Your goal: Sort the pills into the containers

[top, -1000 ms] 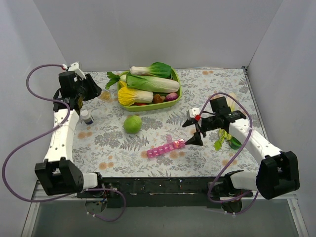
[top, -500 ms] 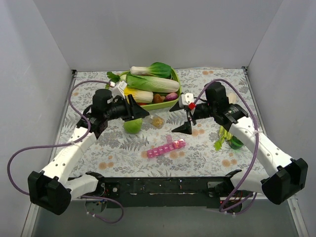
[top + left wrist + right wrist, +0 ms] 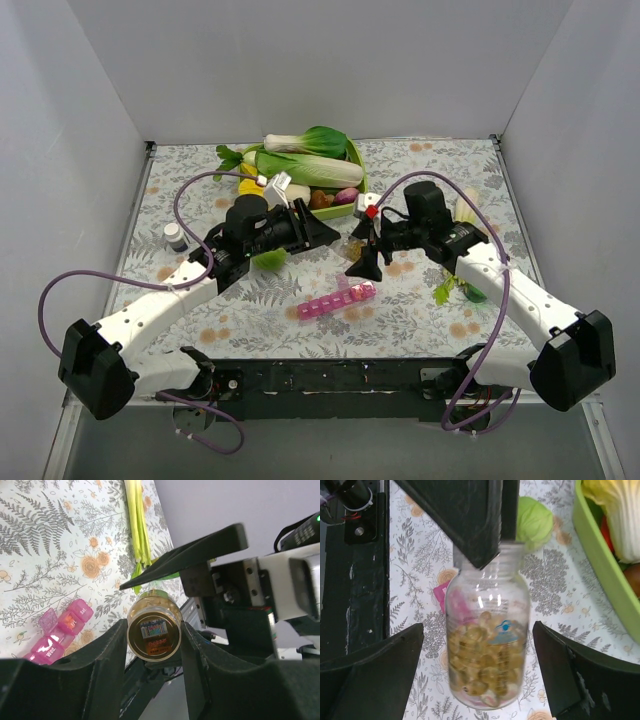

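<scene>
A clear pill bottle [image 3: 487, 645] filled with several yellowish-brown pills [image 3: 470, 680] is held up over mid-table, above the pink pill-organiser strip [image 3: 336, 299]. My left gripper [image 3: 335, 235] is shut on the bottle's neck end; its round gold end [image 3: 153, 635] faces the left wrist camera, touching both fingers. My right gripper [image 3: 360, 247] is open, its fingers [image 3: 375, 670] standing either side of the bottle's body with gaps. The strip also shows in the left wrist view [image 3: 60, 635], some lids up. The bottle does not touch the table.
A green tray [image 3: 357, 188] of vegetables stands behind the grippers. A round green vegetable [image 3: 268, 260] lies under my left arm. A small white bottle [image 3: 176, 237] stands at the left. Leafy greens [image 3: 458, 285] lie under my right arm. Walls enclose the table.
My left arm swung from the far left to the centre and carried the bottle, which it already held. My right gripper moved a little left and up to flank the bottle.
</scene>
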You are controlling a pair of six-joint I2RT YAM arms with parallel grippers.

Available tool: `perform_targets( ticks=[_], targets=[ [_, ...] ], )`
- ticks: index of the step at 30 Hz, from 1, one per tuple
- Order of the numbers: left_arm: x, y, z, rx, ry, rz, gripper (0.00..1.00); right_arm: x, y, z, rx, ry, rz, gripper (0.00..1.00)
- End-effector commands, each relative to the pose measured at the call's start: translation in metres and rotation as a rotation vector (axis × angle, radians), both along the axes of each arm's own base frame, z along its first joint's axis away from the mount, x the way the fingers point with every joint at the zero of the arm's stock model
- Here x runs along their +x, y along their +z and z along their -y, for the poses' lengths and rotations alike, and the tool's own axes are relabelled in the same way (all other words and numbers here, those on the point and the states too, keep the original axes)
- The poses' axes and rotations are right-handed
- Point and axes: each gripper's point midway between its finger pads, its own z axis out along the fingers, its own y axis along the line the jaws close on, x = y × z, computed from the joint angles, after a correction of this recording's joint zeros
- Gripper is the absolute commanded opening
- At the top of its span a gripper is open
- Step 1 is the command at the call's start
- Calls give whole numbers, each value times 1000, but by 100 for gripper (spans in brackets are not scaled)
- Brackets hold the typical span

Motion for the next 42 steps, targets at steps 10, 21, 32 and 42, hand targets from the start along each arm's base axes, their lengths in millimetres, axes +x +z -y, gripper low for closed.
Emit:
perform_targets(
  ticks=[10,21,32,42],
  targets=[
    [3,18,3,-123,71,10,0,-2,17,-7,82,13,42,86],
    [0,12,2,-122,74,3,0,-14,22,-11,110,91,35,21],
    [-25,35,-27,0,-19,406,97,-38,-6,10,42,182,59,1],
    [-105,3,-51,141,-424,1185,98,-68,-20,17,59,346,101,1]
  ],
)
